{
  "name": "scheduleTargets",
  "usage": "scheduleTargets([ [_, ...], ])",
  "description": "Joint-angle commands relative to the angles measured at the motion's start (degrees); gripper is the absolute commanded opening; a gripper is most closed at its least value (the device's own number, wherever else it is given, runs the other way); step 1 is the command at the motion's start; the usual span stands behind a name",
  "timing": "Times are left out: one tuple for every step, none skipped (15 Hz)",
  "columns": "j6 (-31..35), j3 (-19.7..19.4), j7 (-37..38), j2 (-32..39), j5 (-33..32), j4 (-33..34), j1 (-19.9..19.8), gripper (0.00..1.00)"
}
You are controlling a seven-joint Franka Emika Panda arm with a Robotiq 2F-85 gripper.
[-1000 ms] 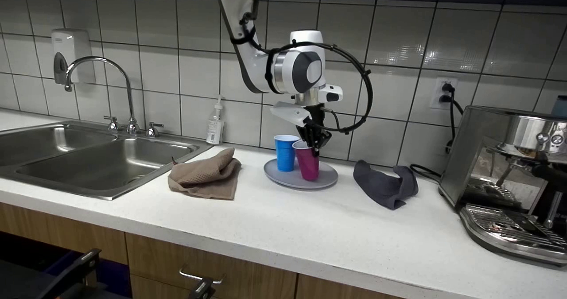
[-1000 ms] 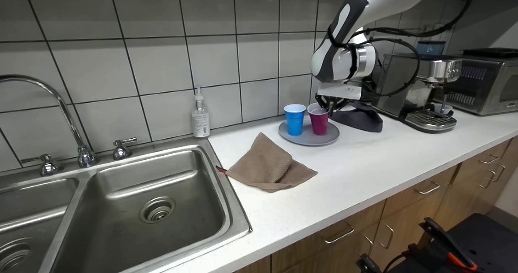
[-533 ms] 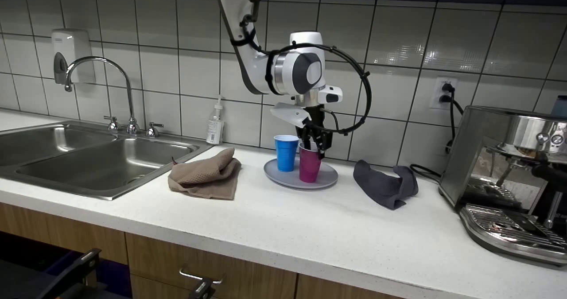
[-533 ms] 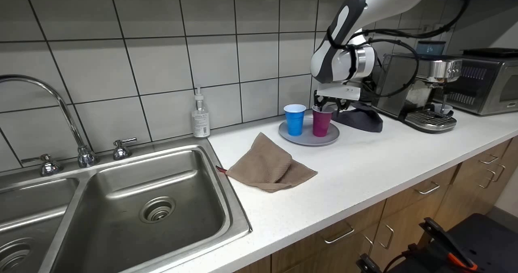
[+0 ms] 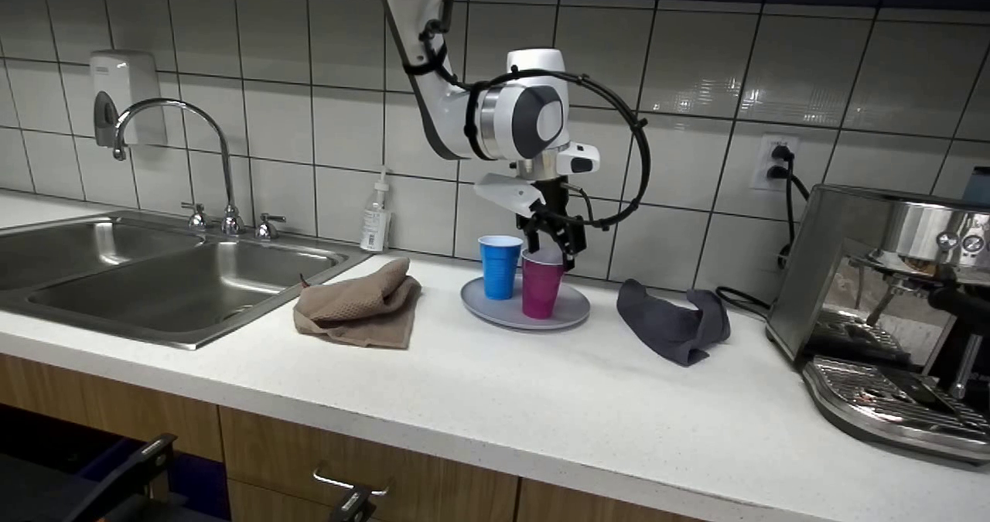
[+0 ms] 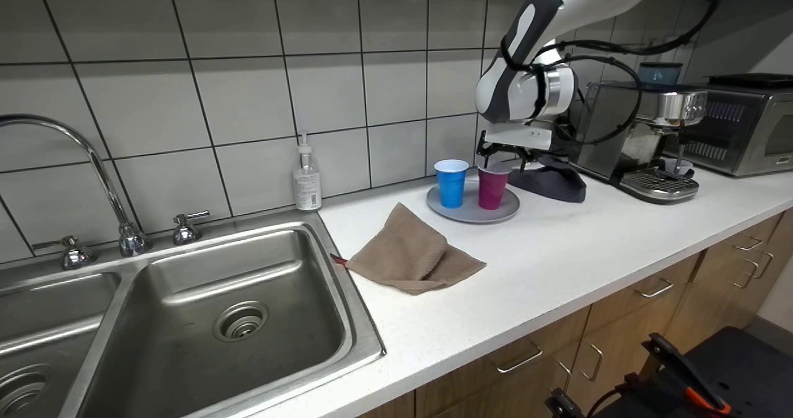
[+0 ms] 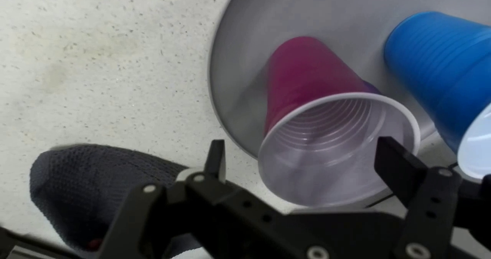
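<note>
tiled wall [image 5: 696, 66]: pale, dark-grouted, catching reflected light | surface [image 5: 495, 398]: white, speckled | base cabinets [image 5: 448, 495]: wood-grain, metal handles [image 6: 520, 362] | double-basin steel sink [image 6: 186, 343], gooseneck faucet [image 6: 105, 179] | wall outlet [image 5: 762, 162], two plugs [image 5: 781, 153] in | wall-mounted soap dispenser [image 5: 135, 93]

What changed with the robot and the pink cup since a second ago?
The claw opened and let go of the pink cup. That cup was leaning; now it stands straighter on the gray plate, with its rim a little further right in both exterior views. The blue cup, the plate, the brown cloth and the dark cloth stayed put.
</note>
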Motion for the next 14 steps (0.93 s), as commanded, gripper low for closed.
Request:
scheduleTargets([
  [-0.04,-0.11,-0.37,-3.42,1.21,-2.20,0.20,1.00],
  [0.18,-0.05,-0.55,-4.15,1.20,-2.78,0.15,1.00],
  [0.40,0.00,-0.76,-5.00,1.16,-3.47,0.10,1.00],
  [0.57,0.04,-0.94,-5.94,1.12,-4.26,0.06,1.00],
  [0.81,0.05,-1.12,-6.91,1.05,-5.12,0.03,1.00],
  [1.04,0.07,-1.35,-8.04,0.98,-6.17,-0.02,1.00],
  [1.40,0.08,-1.63,-9.40,0.90,-7.57,-0.05,1.00],
  [1.69,0.07,-1.78,-10.64,0.81,-8.85,-0.02,1.00],
  [2.06,0.03,-2.08,-12.22,0.63,-10.52,0.00,1.00],
  [2.28,0.02,-2.36,-13.58,0.51,-11.96,-0.01,1.00],
  [2.63,0.01,-2.69,-15.20,0.36,-13.75,-0.01,1.00],
  [2.97,-0.03,-3.09,-16.92,0.17,-15.63,-0.01,1.00],
  [3.19,0.02,-3.62,-18.46,0.10,-17.26,-0.12,1.00],
  [3.41,-0.06,-3.91,-20.12,-0.12,-19.05,-0.09,1.00],
])
